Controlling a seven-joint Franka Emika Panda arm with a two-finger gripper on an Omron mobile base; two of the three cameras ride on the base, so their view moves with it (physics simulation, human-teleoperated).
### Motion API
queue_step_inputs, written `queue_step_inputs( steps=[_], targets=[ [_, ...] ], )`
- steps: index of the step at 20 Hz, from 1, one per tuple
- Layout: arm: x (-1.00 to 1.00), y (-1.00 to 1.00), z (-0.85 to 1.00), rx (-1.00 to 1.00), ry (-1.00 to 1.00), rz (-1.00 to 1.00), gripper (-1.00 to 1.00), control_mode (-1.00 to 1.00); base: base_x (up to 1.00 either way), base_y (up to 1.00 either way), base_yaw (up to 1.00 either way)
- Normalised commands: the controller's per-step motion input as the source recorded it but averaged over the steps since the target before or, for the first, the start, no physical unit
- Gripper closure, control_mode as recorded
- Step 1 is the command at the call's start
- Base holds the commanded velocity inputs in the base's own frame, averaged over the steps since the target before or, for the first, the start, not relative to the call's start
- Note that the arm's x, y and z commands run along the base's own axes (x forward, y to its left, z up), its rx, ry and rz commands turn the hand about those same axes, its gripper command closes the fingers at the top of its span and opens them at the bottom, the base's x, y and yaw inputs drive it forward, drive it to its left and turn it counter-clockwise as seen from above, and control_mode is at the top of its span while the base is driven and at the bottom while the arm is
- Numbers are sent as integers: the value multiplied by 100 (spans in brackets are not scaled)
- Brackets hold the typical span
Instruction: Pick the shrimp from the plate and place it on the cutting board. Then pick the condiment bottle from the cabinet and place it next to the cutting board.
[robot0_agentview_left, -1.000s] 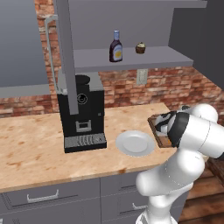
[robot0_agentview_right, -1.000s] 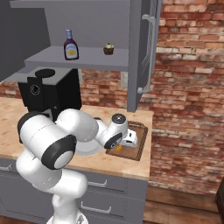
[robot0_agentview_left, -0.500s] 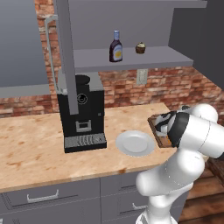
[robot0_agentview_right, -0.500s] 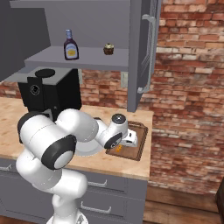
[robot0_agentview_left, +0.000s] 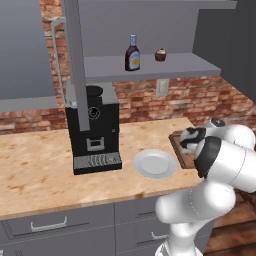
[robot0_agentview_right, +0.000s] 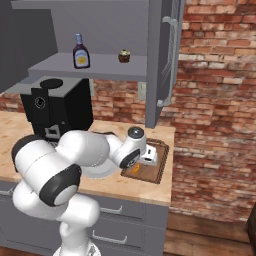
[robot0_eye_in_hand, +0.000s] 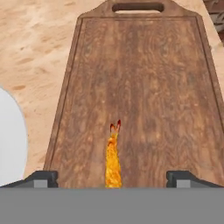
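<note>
The shrimp (robot0_eye_in_hand: 113, 162), a small orange piece, lies on the dark brown cutting board (robot0_eye_in_hand: 140, 78) near its close end. My gripper (robot0_eye_in_hand: 113, 178) hovers just over it, open, with one fingertip far out on each side and nothing between them. In the right base view the shrimp (robot0_agentview_right: 136, 170) lies on the cutting board (robot0_agentview_right: 160, 167) under the gripper (robot0_agentview_right: 146, 160). The white plate (robot0_agentview_left: 155, 163) sits left of the board, bare. The condiment bottle (robot0_agentview_left: 132, 53) stands upright on the shelf of the grey cabinet (robot0_agentview_left: 165, 66).
A small brown cupcake (robot0_agentview_left: 160, 55) sits right of the bottle on the shelf. A black coffee machine (robot0_agentview_left: 92, 130) stands on the counter left of the plate. The cabinet door (robot0_agentview_right: 161, 55) hangs open above the board. The counter ends just right of the board.
The jaws are wide open and the shrimp still lies free on the board. The arm has barely moved.
</note>
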Motion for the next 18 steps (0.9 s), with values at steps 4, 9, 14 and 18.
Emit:
queue_step_inputs(
  steps=[4, 9, 14, 18],
  targets=[
    [-24, 9, 31, 0, -5, 0, -100, -100, 0, 0, 0],
    [-24, 15, 23, 0, -1, 0, -100, -100, 0, 0, 0],
    [-23, 18, 22, 0, 0, 1, -100, -100, 0, 0, 0],
    [-23, 13, 26, 0, 0, 2, -100, -100, 0, 0, 0]
  ],
)
